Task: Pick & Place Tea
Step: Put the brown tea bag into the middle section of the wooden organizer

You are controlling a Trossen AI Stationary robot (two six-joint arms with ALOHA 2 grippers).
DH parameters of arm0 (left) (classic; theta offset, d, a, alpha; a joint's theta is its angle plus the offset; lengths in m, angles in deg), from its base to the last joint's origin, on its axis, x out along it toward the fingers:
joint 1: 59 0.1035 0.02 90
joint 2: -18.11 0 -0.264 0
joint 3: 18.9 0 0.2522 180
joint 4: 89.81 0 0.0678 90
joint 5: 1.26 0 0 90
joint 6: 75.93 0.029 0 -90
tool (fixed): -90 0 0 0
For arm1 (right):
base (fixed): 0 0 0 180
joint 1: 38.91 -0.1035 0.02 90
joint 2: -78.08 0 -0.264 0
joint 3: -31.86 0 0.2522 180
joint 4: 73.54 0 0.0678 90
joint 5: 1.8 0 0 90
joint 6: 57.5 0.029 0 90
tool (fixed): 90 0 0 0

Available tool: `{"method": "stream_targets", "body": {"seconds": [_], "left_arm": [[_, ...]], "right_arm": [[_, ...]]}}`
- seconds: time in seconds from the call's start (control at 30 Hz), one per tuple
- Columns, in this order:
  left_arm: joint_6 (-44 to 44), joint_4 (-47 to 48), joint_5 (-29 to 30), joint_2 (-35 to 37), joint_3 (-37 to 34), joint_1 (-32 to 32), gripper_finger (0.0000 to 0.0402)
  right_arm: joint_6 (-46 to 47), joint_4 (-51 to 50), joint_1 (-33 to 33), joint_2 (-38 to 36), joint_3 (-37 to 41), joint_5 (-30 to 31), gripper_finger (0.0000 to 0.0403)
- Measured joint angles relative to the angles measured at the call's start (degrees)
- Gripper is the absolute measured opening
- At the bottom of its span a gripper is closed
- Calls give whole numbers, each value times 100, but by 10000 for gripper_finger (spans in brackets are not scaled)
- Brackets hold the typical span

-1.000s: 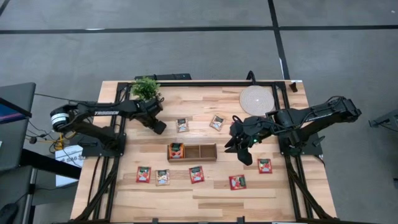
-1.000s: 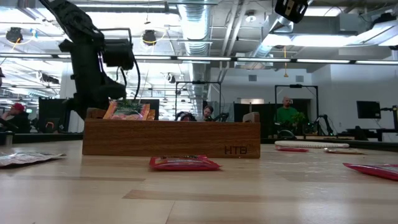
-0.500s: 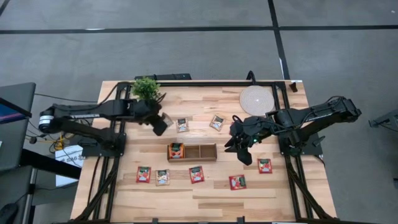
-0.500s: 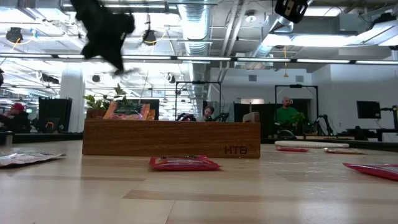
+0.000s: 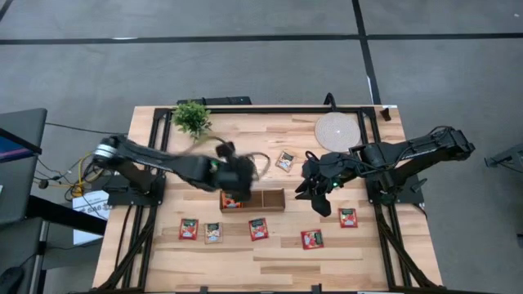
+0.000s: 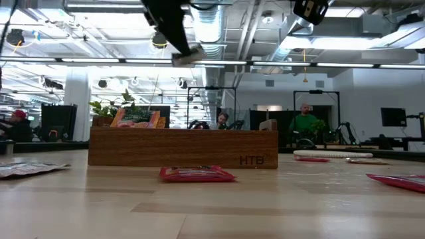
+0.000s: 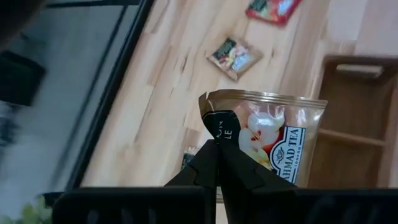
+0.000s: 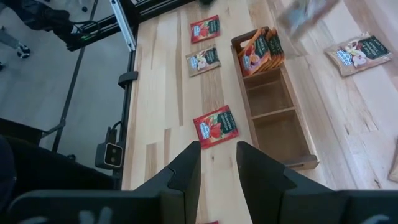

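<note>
Left wrist view: left gripper (image 7: 217,149) fingers clamped on a beige tea sachet (image 7: 273,140), carried above the tray (image 5: 252,199); right gripper (image 8: 217,155) fingers apart, waiting mid-right.

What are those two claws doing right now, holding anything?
Left gripper: closed on a pale tea sachet, carried above the wooden tray.
Right gripper: open, holding nothing, hovering beside the tray's right end.

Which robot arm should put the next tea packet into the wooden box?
The left one, probably. Its left pincer is already shut on a pale tea sachet and hangs right above the wooden tray. The right pincer is open, holds nothing, and waits beside the tray's far end.
</note>
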Motion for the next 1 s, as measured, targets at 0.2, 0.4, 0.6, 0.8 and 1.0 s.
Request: {"method": "stream_targets", "body": {"seconds": [0.2, 0.4, 0.6, 0.8, 1.0], "left_arm": [[98, 334, 777, -1022, 419, -406, 0], [-330, 427, 1060, -1282, 457, -700, 0], [-557, 386, 1072, -1282, 459, -874, 0], [-437, 182, 1301, -1282, 459, -989, 0], [-156, 12, 1417, -1551, 466, -1057, 0]], "right_arm": [[1, -19, 0, 1, 0, -15, 97], [3, -48, -13, 1, 0, -62, 97], [1, -48, -13, -1, 0, -78, 97], [3, -49, -17, 1, -1, -76, 97], [161, -46, -201, 1, 0, -28, 97]]}}
